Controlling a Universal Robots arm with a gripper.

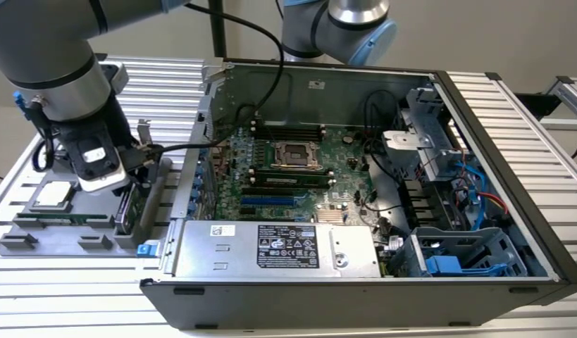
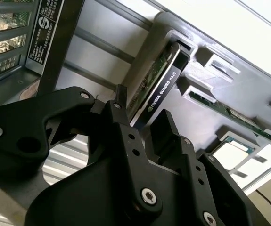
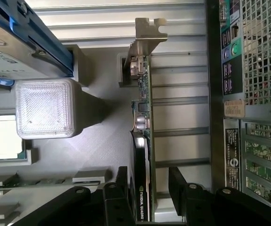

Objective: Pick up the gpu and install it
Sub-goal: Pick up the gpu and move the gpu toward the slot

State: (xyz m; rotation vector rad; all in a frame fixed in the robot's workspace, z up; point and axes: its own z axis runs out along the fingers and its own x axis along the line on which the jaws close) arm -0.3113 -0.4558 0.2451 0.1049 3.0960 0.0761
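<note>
The claw (image 3: 148,181) is released, its fingers (image 3: 178,181) straddling the gpu (image 3: 140,150), which stands on edge in the grey holder (image 3: 104,146) at the exterior view's left of the computer case (image 1: 363,74).

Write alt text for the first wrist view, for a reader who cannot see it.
The open gripper straddles the graphics card, which stands on edge in a grey tray, one finger on each side and not yet closed on it. A computer case stands beside the tray.
</note>
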